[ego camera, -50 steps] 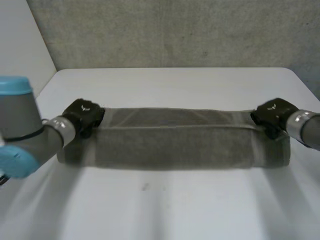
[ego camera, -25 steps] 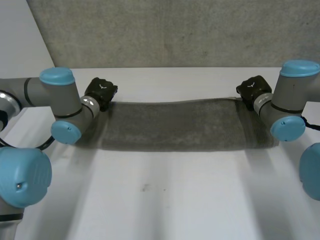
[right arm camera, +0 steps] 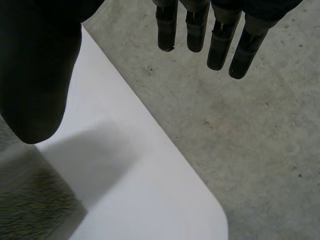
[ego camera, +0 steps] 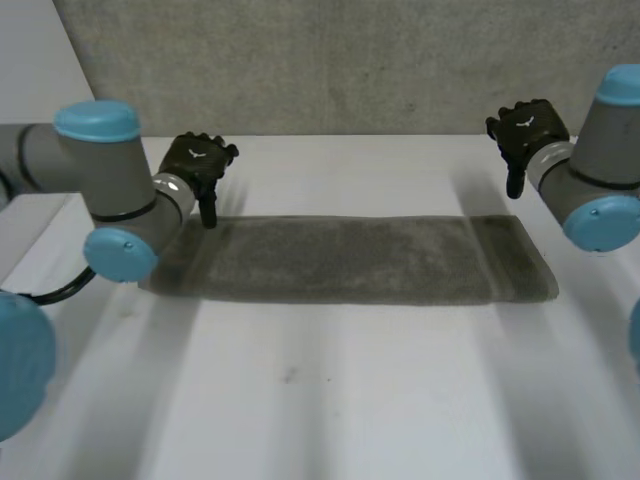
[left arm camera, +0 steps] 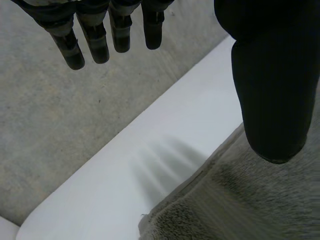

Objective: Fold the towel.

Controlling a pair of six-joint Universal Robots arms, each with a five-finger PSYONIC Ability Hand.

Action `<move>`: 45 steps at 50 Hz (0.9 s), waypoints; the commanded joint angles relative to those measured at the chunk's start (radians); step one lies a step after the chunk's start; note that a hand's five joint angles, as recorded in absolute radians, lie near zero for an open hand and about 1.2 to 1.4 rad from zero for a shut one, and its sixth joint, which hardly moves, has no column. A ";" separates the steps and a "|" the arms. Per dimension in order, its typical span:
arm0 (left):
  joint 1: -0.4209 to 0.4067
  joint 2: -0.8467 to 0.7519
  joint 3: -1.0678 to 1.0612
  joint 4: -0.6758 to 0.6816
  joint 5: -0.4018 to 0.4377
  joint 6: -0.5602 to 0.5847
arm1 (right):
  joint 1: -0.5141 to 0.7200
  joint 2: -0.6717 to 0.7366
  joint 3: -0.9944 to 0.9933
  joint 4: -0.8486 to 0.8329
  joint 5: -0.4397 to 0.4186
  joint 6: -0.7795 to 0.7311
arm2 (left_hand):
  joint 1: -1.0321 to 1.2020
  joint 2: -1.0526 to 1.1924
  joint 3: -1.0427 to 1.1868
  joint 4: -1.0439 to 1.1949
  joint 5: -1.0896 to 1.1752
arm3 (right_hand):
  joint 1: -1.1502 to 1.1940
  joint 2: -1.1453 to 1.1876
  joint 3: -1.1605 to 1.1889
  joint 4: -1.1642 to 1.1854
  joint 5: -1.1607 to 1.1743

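Observation:
A grey towel lies folded into a long flat strip across the white table. My left hand hovers just above the strip's far left corner, fingers straight and holding nothing. Its wrist view shows the straight fingers and thumb spread apart, with the towel's corner below the thumb. My right hand hangs above the table behind the strip's far right corner, open and empty too. In the right wrist view its fingers point over the table's corner and a bit of towel lies below the thumb.
The table's far edge runs just behind both hands, with grey concrete beyond it. A rounded table corner lies under my right hand. Bare tabletop stretches in front of the towel.
Both hands let go of the towel's far corners, opened and rose a little. The towel dropped flat as a folded strip.

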 commanded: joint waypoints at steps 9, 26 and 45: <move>0.011 0.495 -0.818 0.396 0.033 -0.058 | -0.139 -0.400 0.778 -0.045 -0.143 0.046 | 0.003 0.007 0.005 0.005 -0.009 | -0.051 -0.070 -0.061 -0.074 -0.052; 0.027 0.606 -1.073 0.549 0.048 -0.176 | -0.191 -0.357 1.012 -0.378 -0.206 0.029 | 0.000 0.004 0.002 0.002 -0.012 | 0.289 0.269 0.278 0.265 0.287; 0.033 0.611 -1.092 0.555 0.048 -0.178 | -0.239 -0.308 0.972 -0.406 -0.189 0.022 | -0.003 0.001 -0.001 -0.001 -0.015 | 1.171 1.152 1.161 1.147 1.170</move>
